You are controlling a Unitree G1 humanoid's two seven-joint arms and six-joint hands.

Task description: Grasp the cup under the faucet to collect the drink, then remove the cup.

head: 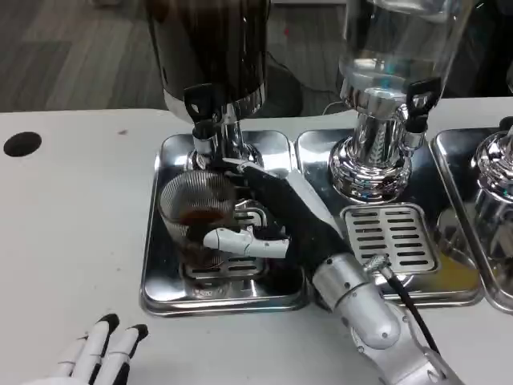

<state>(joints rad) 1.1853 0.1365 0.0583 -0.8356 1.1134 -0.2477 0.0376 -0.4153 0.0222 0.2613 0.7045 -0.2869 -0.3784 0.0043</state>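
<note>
While the left hand [96,354] is cut off at the lower left, fingers apart, the cup [198,212] is gripped by the right hand [272,220], its far side hidden.

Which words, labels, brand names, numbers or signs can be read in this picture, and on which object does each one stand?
None: no text can be read in the head view.
The dark dispenser, the clear dispenser, the steel trays and the cup, held by the right hand, show no print.
The left hand bears no marking either.
</note>
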